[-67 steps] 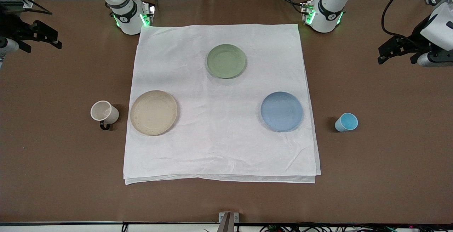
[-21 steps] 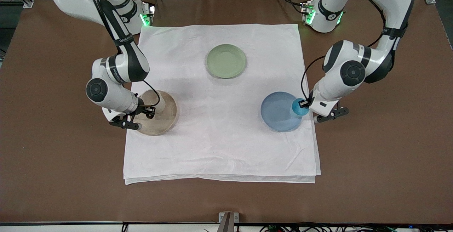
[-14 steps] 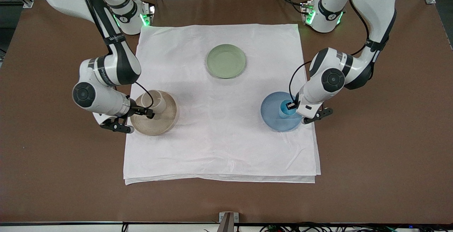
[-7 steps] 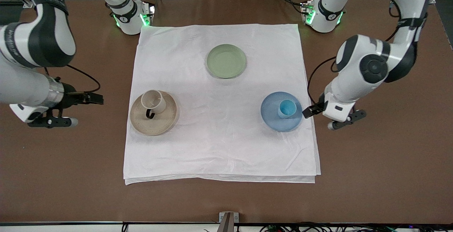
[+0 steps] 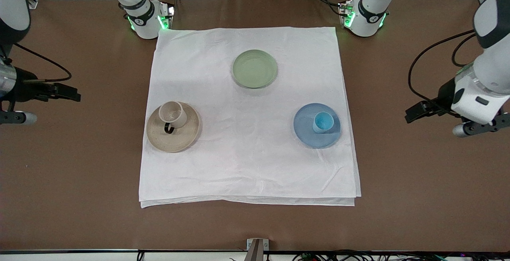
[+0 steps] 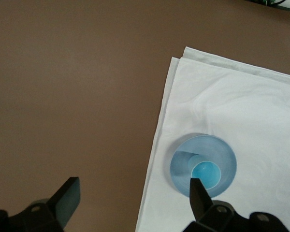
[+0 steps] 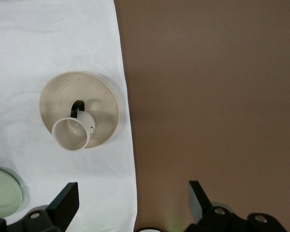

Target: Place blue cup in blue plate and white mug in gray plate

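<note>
The blue cup stands upright on the blue plate; both show in the left wrist view, cup on plate. The white mug with its dark handle stands on the gray plate; in the right wrist view the mug sits on that plate. My left gripper is open and empty over bare table at the left arm's end. My right gripper is open and empty over bare table at the right arm's end.
A sage-green plate lies on the white cloth farther from the front camera than the other plates. The cloth covers the table's middle; brown table surrounds it. The arm bases stand at the cloth's back corners.
Both grippers let go of the cup and mug on their plates and drew back outward to the table ends. The cup and mug stay where they were set.
</note>
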Robot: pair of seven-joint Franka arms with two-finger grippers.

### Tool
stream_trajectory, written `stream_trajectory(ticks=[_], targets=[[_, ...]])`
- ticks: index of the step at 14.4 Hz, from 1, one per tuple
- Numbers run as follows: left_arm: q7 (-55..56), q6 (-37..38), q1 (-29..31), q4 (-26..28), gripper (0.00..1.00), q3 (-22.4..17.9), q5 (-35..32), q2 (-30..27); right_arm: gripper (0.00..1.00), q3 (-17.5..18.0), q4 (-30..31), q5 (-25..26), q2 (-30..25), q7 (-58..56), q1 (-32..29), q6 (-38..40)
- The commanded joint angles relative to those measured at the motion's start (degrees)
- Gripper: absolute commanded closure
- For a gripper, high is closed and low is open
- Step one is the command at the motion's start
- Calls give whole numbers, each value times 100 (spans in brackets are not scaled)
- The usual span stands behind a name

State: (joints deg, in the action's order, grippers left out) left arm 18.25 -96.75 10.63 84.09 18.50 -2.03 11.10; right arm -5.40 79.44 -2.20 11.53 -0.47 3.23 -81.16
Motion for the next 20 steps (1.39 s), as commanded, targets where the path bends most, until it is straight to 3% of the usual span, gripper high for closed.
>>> stream_trajectory(ticks=[1,3,6,13,20], targets=[[-611,349,210,-33,0,57,-96,-308,0,91,-174,-34,51,38,-130,109],[-813,620,2,37,0,-161,-96,-564,0,100,-113,-17,42,-23,-103,153],[-1235,974,-675,334,0,-952,-35,-967,0,100,88,35,-89,-32,-94,241],[-1254,790,-967,1242,0,-1103,-9,-1778,0,319,2091,88,-1792,-67,-252,-540],[-1359,807,-923,935,0,-1059,387,-1611,0,487,2260,132,-2366,-252,-455,-444]])
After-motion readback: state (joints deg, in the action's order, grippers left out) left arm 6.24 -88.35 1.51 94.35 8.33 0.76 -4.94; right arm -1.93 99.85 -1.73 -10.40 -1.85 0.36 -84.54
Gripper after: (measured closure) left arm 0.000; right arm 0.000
